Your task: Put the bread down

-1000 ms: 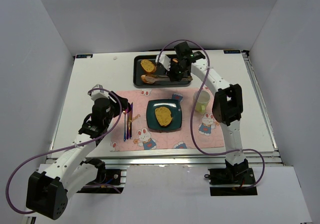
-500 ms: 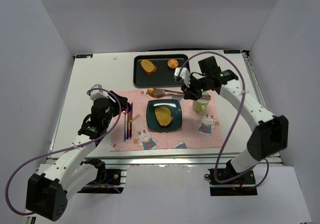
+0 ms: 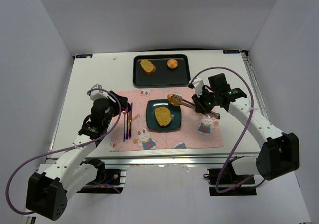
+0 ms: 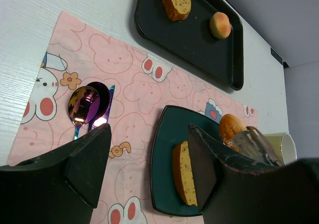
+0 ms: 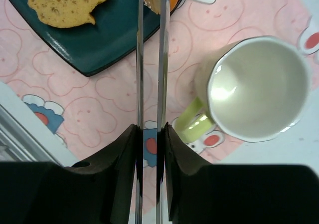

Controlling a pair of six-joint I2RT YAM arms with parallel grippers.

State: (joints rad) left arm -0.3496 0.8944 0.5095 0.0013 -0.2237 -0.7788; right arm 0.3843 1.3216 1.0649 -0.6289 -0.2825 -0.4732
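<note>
The bread (image 3: 173, 98) sits pinched in the tips of the tongs (image 3: 187, 103), over the far right corner of the plate (image 3: 151, 124), and I judge it is held there so it can drop beside the slice (image 3: 163, 116) already lying on it. The right gripper (image 5: 149, 139) is clenched on the tongs' handles, which keeps the blades squeezed together. I cannot tell whether the bread touches the plate or hangs just above it. My right wrist view cuts most of the bread off at the top edge. The cup (image 5: 256, 87) stands just beside the tongs, largely hidden under the arm from above. The left gripper (image 4: 144, 139) hangs released over the mat (image 3: 199, 139), near the spoon (image 4: 82, 104), grasping nothing
</note>
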